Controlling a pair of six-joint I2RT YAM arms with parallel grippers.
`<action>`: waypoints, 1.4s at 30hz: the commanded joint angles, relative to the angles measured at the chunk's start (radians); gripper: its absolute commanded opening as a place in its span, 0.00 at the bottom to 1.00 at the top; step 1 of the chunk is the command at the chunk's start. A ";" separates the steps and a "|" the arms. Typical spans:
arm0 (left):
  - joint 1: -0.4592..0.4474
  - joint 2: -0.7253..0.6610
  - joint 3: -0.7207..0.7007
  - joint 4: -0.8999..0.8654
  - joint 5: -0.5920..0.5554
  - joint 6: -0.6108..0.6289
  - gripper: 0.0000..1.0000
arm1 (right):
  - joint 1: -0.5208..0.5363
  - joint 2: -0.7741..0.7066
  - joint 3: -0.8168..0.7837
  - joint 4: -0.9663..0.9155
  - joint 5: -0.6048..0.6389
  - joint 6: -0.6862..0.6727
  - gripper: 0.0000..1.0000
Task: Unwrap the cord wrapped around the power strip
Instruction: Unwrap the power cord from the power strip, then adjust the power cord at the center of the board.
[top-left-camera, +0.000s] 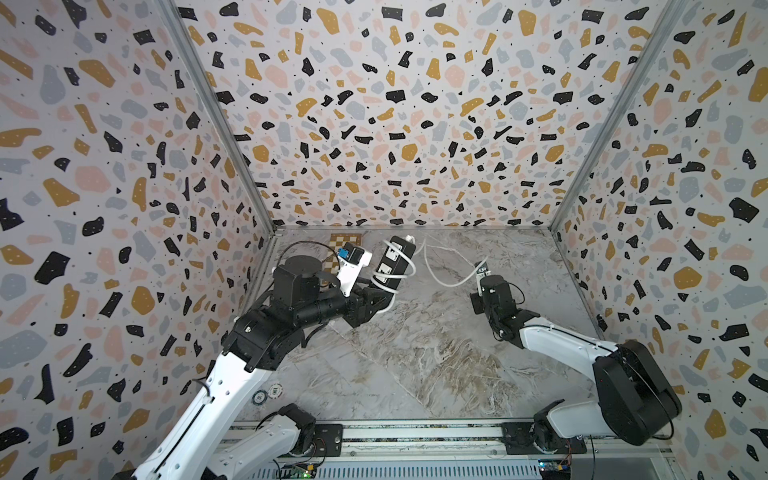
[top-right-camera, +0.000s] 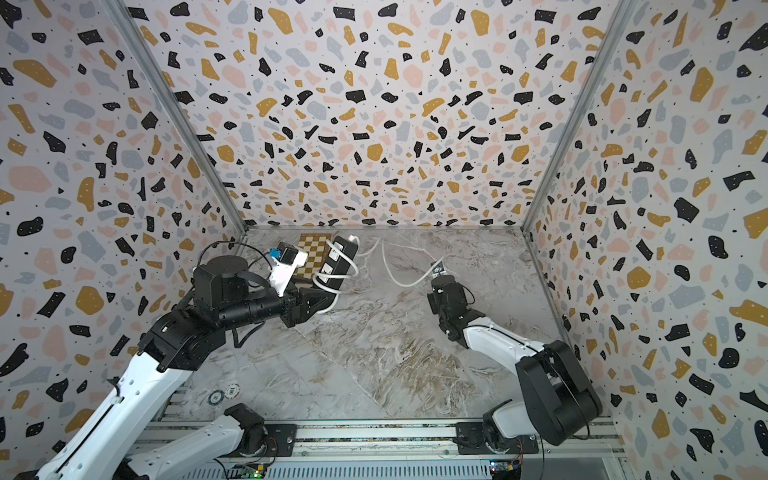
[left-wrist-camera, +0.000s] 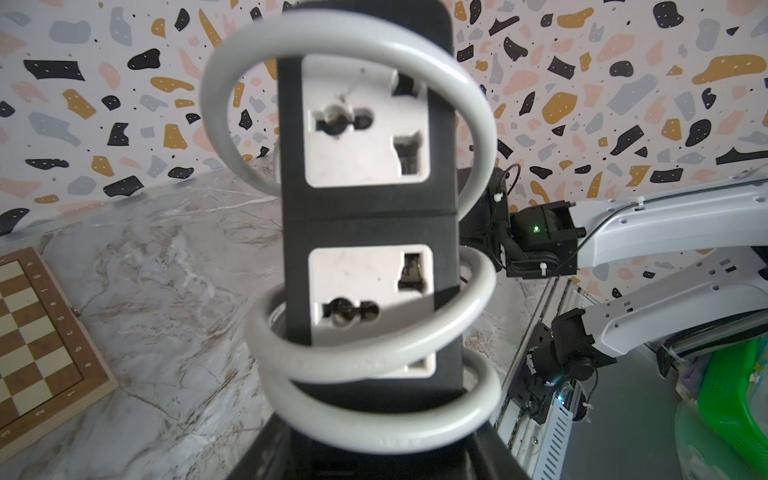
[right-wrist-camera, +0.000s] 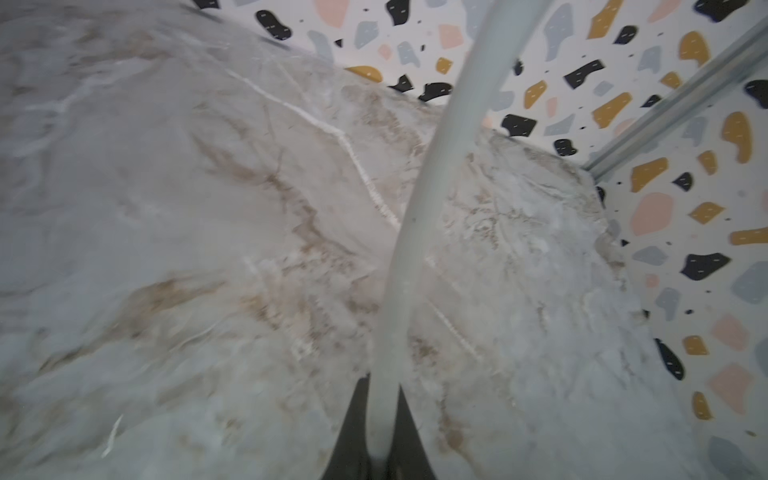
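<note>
The cord (top-left-camera: 446, 284) in both top views runs from the right fingers (top-left-camera: 482, 269) over the worktop (top-left-camera: 415, 353) to the power strip (top-left-camera: 395, 253). Left wrist: left fingers (left-wrist-camera: 270, 457) clamp the strip's end, three loose coils around it. Right wrist: cord (right-wrist-camera: 399, 291) pinched; a sideways tug could cinch the coils.

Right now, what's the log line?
left tool: shut on power strip | right tool: shut on cord | cord: loops around strip
</note>
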 joint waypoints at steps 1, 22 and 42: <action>0.007 -0.018 0.043 0.071 -0.020 0.005 0.00 | -0.034 0.060 0.109 0.064 0.118 -0.172 0.00; 0.019 0.051 -0.010 0.134 -0.023 0.005 0.00 | -0.029 -0.271 -0.017 -0.643 -0.548 0.309 0.78; 0.021 -0.015 -0.098 0.133 0.075 -0.054 0.00 | 0.048 -0.255 -0.272 0.201 -0.571 1.410 0.80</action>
